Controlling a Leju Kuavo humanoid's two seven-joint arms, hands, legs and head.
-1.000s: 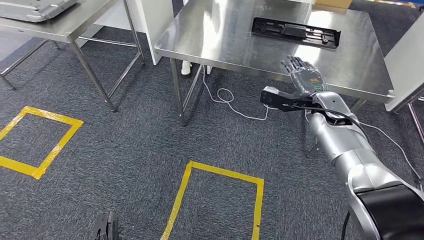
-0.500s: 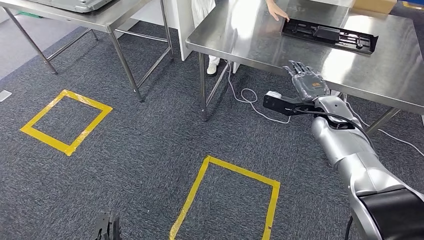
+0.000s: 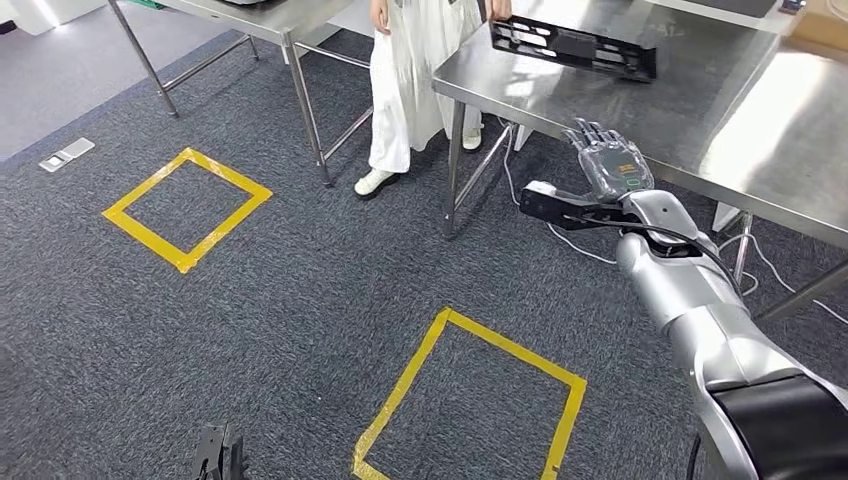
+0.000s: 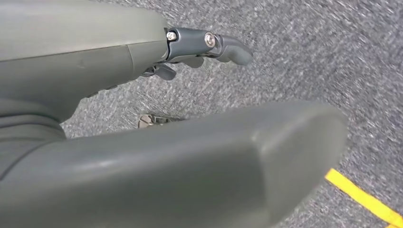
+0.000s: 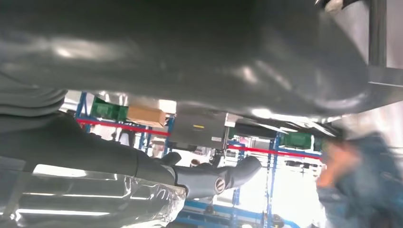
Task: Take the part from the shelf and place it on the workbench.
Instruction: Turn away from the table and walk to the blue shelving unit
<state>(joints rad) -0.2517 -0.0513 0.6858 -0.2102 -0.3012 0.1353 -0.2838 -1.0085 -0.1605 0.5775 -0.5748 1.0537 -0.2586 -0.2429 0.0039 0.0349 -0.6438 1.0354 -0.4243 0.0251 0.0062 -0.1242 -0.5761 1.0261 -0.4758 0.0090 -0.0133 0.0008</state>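
Fingers point(image 3: 592, 131) of right hand point(image 3: 610, 160) spread, holding nothing; part point(image 3: 573, 47) lies on table point(image 3: 700, 110), placement apparently done.

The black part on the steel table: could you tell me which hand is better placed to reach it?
The right hand probably: it is raised at the table edge near the black part. The left hand hangs over carpet.

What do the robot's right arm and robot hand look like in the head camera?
The right arm is glossy silver, built of rounded segments, with a black shoulder section nearest the camera and a thin black cable looping along the forearm. The right robot hand has dark fingers and a clear grey back with small green and orange marks. A black bracket juts sideways at the wrist.
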